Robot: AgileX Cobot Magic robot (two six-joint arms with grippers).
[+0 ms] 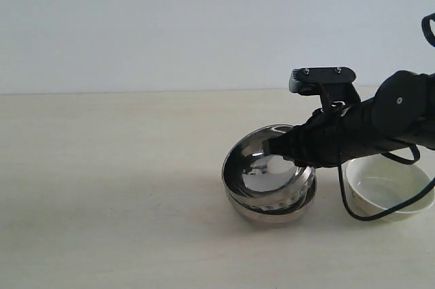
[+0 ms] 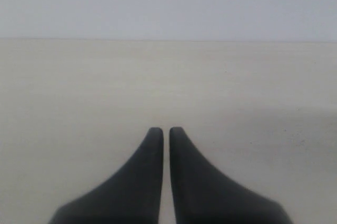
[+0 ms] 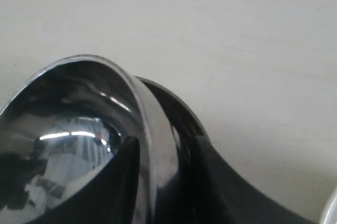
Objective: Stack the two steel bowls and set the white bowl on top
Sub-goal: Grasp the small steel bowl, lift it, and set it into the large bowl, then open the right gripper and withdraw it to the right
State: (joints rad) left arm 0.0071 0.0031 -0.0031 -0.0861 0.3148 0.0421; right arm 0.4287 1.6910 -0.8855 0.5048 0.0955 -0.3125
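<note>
Two steel bowls sit together right of centre. The smooth-sided steel bowl (image 1: pixel 262 166) is tilted, its opening facing left, and rests inside the ribbed steel bowl (image 1: pixel 275 213) below it. My right gripper (image 1: pixel 273 147) is shut on the smooth bowl's rim. In the right wrist view one finger (image 3: pixel 118 182) is inside the smooth bowl (image 3: pixel 68 129) and the other lies against its outside. The white bowl (image 1: pixel 387 194) stands upright on the table just right of the pair, partly behind my right arm. My left gripper (image 2: pixel 166 130) is shut on nothing, well above bare table.
The pale tabletop (image 1: pixel 102 187) stretches wide to the left of the bowls, with a plain wall behind. A black cable (image 1: pixel 353 211) from my right arm loops down in front of the white bowl. The white bowl's edge (image 3: pixel 331 214) shows in a corner of the right wrist view.
</note>
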